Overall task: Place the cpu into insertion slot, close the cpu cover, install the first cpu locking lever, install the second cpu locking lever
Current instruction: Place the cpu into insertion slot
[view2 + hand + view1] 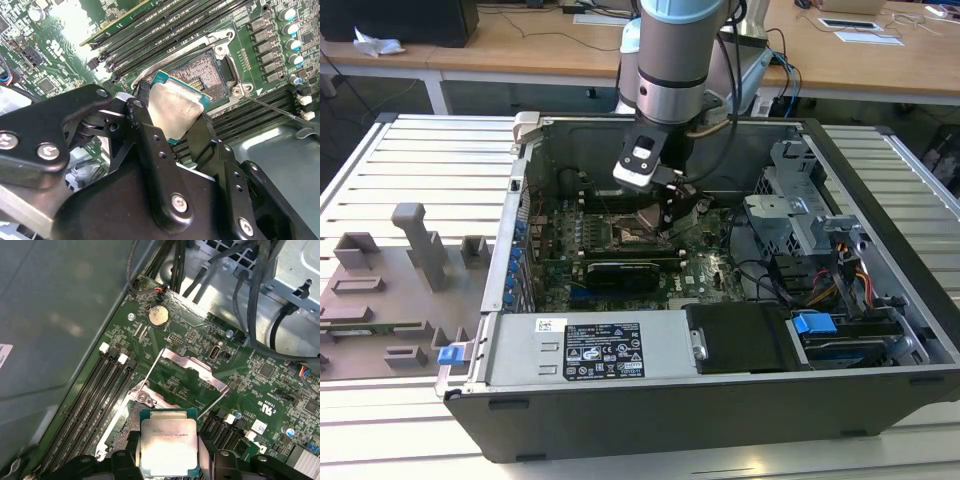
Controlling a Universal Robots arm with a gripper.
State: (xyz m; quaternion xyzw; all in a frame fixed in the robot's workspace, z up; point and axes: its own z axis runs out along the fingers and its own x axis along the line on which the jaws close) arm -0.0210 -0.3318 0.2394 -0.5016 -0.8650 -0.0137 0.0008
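Gripper (171, 106) clamped on the cpu (181, 114), just over the insertion slot (202, 70).
Jaws are widely parted and pinch the chip by two opposite edges. It looks tilted and is not seated. The cpu cover (192, 367) stands hinged open with the pin grid exposed, and a locking lever (272, 107) is swung clear. To place it well: level the chip, square it to the socket frame, match the corner marking, lower straight down without sliding across the pins, and release only once it lies flat.
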